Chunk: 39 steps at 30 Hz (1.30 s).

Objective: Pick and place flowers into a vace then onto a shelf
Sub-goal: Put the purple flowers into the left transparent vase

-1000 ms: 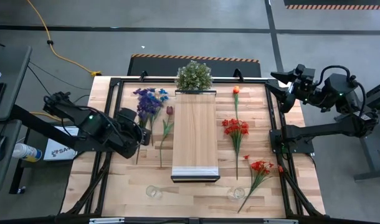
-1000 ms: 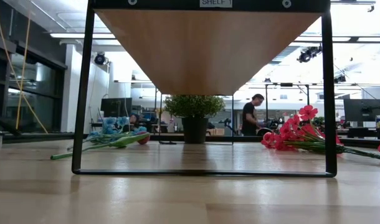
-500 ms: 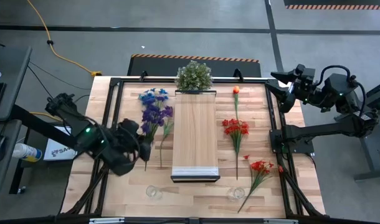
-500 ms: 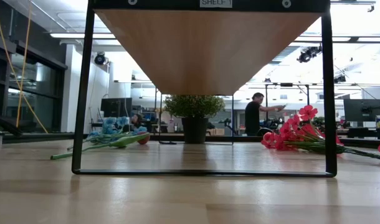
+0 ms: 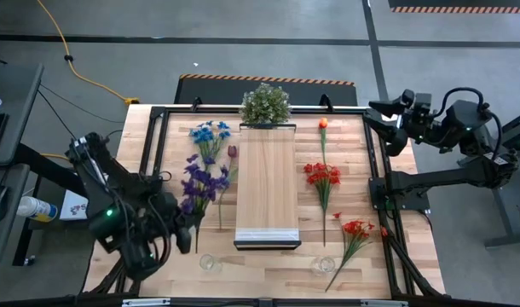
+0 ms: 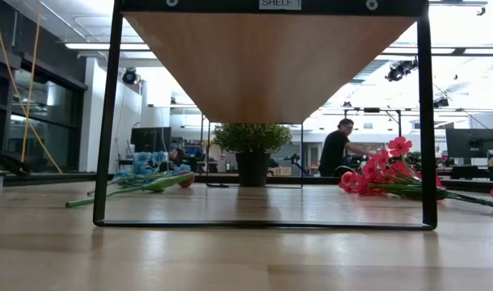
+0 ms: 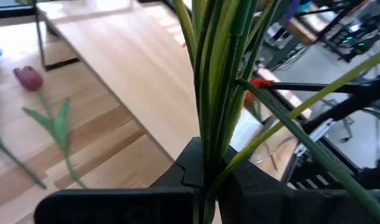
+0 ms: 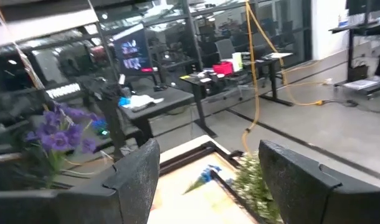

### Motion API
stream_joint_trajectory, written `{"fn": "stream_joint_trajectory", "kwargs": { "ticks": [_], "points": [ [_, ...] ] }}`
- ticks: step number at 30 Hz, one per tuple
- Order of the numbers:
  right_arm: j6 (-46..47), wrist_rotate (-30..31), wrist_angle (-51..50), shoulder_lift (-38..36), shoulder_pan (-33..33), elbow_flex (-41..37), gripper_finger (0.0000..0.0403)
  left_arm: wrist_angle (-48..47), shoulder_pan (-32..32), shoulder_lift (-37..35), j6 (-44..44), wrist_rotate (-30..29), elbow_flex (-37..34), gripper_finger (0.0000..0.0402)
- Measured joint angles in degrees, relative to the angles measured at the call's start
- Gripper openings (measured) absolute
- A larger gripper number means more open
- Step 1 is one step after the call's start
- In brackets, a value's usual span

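The left end effector hangs over the near-left part of the tabletop, its fingers pinched tight on the green stems of the purple flowers, whose blooms rise just beyond it, toward the far edge. In the left wrist view the stems run straight up out of the closed fingers, with the shelf lying ahead of them and the dark red flower flat on the tabletop to one side. Farther beyond the left end effector lie the blue flowers, and the dark red flower rests between the held bunch and the shelf, close beside the shelf's long edge. A clear glass vase stands on the tabletop just beside the left end effector, toward the near edge; a second one stands well apart, past the shelf's near end. The right end effector waits raised over the far right corner with its fingers spread wide and nothing between them. The orange flower, bright red flowers and another red bunch lie on the tabletop nearer than it, between the shelf and the right-hand frame. A bushy green plant stands at the shelf's far end, and a person shows in the room beyond.
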Motion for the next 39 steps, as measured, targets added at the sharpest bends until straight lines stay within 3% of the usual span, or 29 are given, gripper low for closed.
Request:
{"fn": "stream_joint_trajectory", "kwargs": {
  "ticks": [15, 26, 33, 39],
  "points": [
    [3.38, -1.74, 2.05, 0.02, 0.0, 0.0, 0.0262, 2.37, -12.08, 1.29, 0.78, -12.91, 0.0, 0.0049],
    [3.51, -1.74, 2.95, 0.02, 0.0, 0.0, 0.0262, 13.74, -18.16, 1.29, 17.47, -23.42, 0.0, 0.0049],
    [3.51, -1.73, 2.9, 0.05, 0.0, 0.0, 0.0262, 24.9, -20.74, 1.29, 30.27, -26.53, 0.0, 0.0049],
    [3.49, -1.76, 2.84, 0.89, 0.0, 0.0, 0.0262, 26.69, -20.95, 1.29, 32.32, -27.19, 0.0, 0.0049]
  ]
}}
